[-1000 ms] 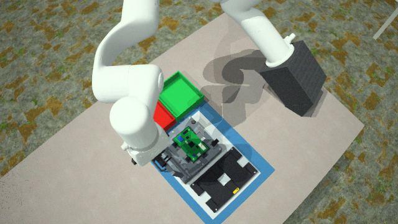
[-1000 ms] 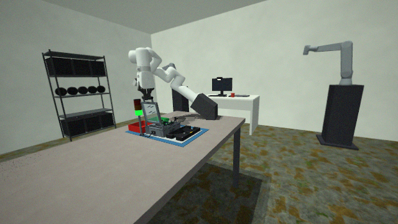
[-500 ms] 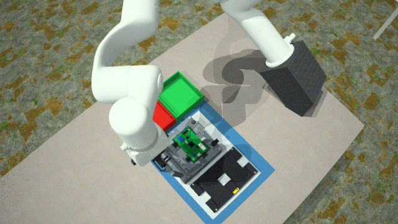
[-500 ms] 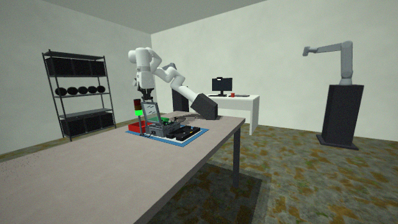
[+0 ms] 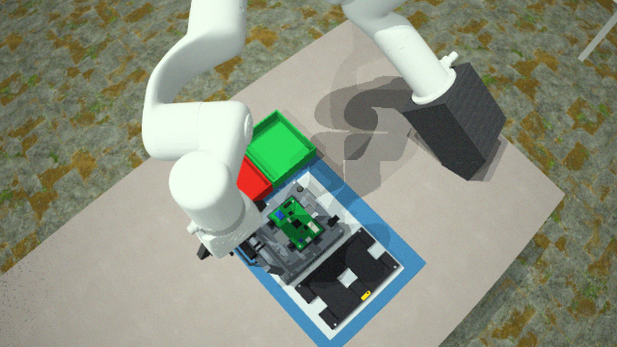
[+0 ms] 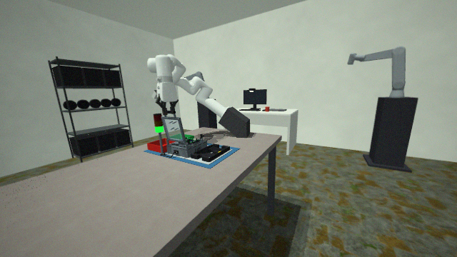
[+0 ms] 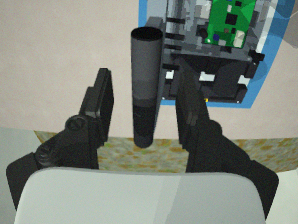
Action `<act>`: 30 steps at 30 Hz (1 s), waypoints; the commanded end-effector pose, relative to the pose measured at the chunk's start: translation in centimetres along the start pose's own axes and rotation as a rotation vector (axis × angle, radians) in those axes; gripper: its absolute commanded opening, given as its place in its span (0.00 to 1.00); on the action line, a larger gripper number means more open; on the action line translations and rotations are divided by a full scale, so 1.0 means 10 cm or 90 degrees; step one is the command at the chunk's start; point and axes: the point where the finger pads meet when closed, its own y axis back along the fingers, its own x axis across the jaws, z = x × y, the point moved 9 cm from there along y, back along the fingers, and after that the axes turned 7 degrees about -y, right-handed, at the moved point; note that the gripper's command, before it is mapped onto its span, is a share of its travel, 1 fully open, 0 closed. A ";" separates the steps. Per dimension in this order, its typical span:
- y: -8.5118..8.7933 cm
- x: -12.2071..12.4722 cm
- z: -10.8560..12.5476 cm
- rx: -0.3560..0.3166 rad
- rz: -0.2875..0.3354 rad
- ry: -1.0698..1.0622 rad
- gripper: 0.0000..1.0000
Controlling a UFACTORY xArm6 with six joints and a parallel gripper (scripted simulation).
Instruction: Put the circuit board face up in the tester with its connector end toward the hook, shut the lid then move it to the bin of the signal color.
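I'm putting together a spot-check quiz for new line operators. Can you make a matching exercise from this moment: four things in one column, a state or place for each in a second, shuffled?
1. circuit board
2. tester lid
3. signal tower
4. gripper

A. raised open
B. lit green
C. open, holding nothing
D. lying in the tester

Pairs: 1-D, 2-A, 3-B, 4-C
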 end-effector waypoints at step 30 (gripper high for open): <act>0.05 0.00 0.00 -0.002 -0.002 -0.001 0.51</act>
